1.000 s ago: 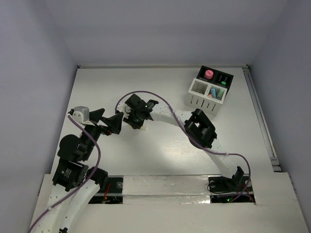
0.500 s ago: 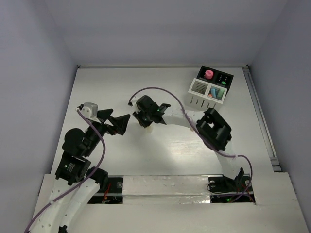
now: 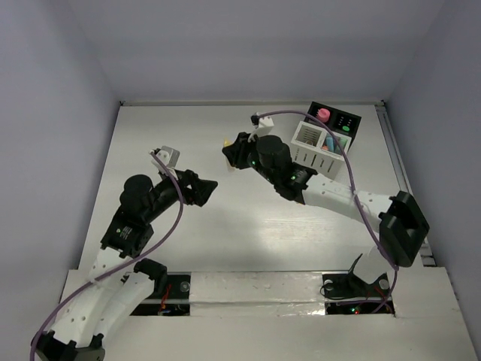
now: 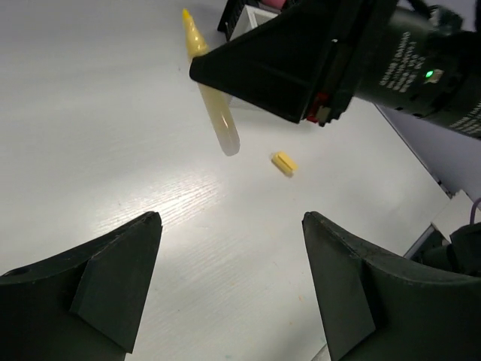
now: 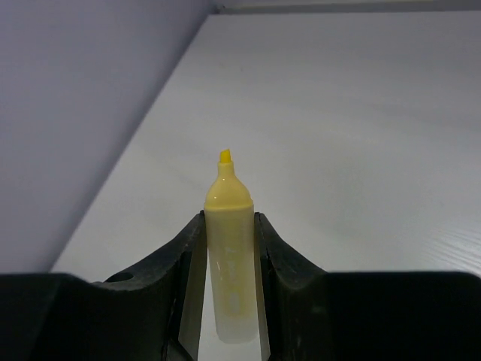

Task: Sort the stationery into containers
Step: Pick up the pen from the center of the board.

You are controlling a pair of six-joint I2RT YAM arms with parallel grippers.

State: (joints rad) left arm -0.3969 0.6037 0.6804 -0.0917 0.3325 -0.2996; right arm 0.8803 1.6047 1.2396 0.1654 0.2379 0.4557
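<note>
Soft overhead light leaves faint shadows and a bright glare patch on the glossy white wood-grain table [image 3: 263,229]. Up close, the black plastic fingers [image 4: 105,293] look slightly soft, while the pale yellow plastic pen [image 5: 229,248] is sharp against a blurred background.

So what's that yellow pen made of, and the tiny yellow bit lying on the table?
The yellow pen looks like plastic: smooth, a little shiny, and milky see-through at its blunt end. The tiny yellow bit looks dull and blocky, maybe eraser rubber or plastic; it is too small to tell. The table is white with faint wood-grain lines and a soft shine, perhaps a laminate.
</note>
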